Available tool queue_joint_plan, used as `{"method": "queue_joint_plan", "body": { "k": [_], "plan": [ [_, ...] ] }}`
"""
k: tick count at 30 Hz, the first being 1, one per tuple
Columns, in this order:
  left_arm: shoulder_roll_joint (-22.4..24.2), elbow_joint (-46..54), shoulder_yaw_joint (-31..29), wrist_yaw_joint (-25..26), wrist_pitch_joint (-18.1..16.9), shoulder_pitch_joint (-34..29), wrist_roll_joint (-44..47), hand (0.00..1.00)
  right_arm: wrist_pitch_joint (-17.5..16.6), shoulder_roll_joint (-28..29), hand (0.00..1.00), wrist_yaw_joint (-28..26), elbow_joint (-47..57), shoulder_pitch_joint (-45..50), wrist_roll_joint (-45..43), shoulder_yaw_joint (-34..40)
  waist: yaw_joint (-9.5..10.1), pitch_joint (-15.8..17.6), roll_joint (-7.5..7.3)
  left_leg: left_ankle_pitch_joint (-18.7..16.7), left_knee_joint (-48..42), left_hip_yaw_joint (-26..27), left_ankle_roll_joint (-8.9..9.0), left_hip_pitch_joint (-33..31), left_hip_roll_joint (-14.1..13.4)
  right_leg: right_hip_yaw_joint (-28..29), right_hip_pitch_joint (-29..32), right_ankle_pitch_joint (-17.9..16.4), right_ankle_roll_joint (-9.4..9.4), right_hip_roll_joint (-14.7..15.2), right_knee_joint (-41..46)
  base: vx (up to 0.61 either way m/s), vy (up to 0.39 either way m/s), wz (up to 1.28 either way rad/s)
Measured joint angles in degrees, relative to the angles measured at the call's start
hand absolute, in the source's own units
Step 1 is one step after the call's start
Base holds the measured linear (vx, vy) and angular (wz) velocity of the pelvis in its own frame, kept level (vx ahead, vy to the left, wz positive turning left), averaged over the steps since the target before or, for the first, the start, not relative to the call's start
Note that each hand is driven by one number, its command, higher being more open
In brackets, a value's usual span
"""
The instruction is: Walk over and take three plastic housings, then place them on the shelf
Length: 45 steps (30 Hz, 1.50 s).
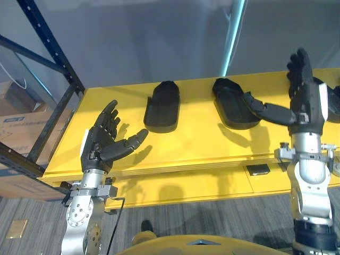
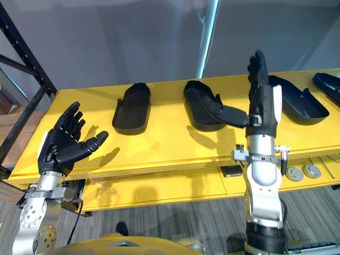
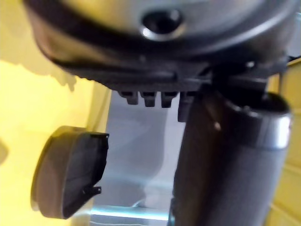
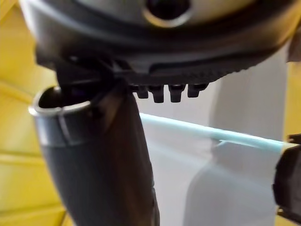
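Observation:
Several black plastic housings lie on the yellow shelf top (image 1: pixel 191 143): one at the middle left (image 1: pixel 163 106), one at the centre (image 1: pixel 231 101), and two more to the right (image 2: pixel 295 101) (image 2: pixel 329 85). My left hand (image 1: pixel 103 141) is raised at the shelf's front left, open and palm facing inward, holding nothing. My right hand (image 1: pixel 303 90) stands upright at the right, fingers straight. Its thumb (image 1: pixel 265 111) reaches across in front of the centre housing's end. The left wrist view shows a housing (image 3: pixel 68 174) past my thumb (image 3: pixel 225 160).
A dark blue rack frame (image 1: pixel 48 58) rises at the left with cardboard boxes (image 1: pixel 16 117) behind it. A teal pole (image 1: pixel 234 37) stands behind the shelf. A lower yellow ledge carries a small black part (image 1: pixel 258 170) and two round discs (image 2: pixel 303 172). Grey carpet lies below.

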<state>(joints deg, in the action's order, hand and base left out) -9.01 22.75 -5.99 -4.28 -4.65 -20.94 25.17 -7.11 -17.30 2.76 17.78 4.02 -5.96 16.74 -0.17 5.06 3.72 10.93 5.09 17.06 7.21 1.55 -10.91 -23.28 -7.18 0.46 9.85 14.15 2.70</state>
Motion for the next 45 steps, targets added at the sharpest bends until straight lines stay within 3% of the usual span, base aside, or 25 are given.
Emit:
{"method": "queue_joint_plan", "body": {
  "k": [7,14,26,33,45],
  "plan": [
    [0.23,-0.65,-4.67,2.14,3.66,0.76,2.30,1.00,-1.05,4.23,1.00,-0.67,0.01,6.57,-1.54,0.75,-0.62,-0.04,-0.12,-0.54,-0.01,2.15,0.32,1.10,-0.58,2.08,0.20,0.43,-0.19,-0.50,-0.89,0.01,-0.009,-0.16],
    [0.17,-9.80,-6.25,7.29,4.70,5.45,1.70,1.00,-1.33,4.24,1.00,-1.06,0.00,7.52,-3.17,1.19,-1.71,0.04,-0.23,-0.79,-0.04,3.71,0.47,1.35,-0.69,3.81,1.03,0.79,0.17,-0.53,-0.77,0.02,-0.001,-0.11],
    [-1.40,-19.12,-0.41,5.15,4.91,12.26,2.24,1.00,-2.39,3.08,1.00,-0.97,0.00,5.92,-3.65,-0.87,-3.20,0.84,-0.99,-1.16,-0.21,5.61,0.54,1.09,-0.75,6.10,3.40,0.44,-0.39,-0.43,0.27,0.00,0.001,-0.09],
    [-2.92,-19.14,0.78,4.23,4.91,16.17,3.13,1.00,-2.40,1.19,1.00,-0.94,-0.02,5.81,-3.38,-1.75,-3.46,3.33,-0.05,-1.12,-0.24,6.17,0.49,0.91,-0.71,6.83,4.21,0.66,-0.01,-0.40,0.53,0.00,0.000,-0.03],
    [-3.83,-19.13,0.68,3.38,5.27,16.41,3.97,1.00,-2.40,1.19,1.00,-1.30,-0.02,4.04,-3.39,-1.79,-4.36,4.37,-0.36,-1.18,-0.26,6.18,0.52,1.55,-0.75,6.93,3.98,0.27,-0.33,-0.35,1.37,0.00,0.000,0.00]
  ]
}}
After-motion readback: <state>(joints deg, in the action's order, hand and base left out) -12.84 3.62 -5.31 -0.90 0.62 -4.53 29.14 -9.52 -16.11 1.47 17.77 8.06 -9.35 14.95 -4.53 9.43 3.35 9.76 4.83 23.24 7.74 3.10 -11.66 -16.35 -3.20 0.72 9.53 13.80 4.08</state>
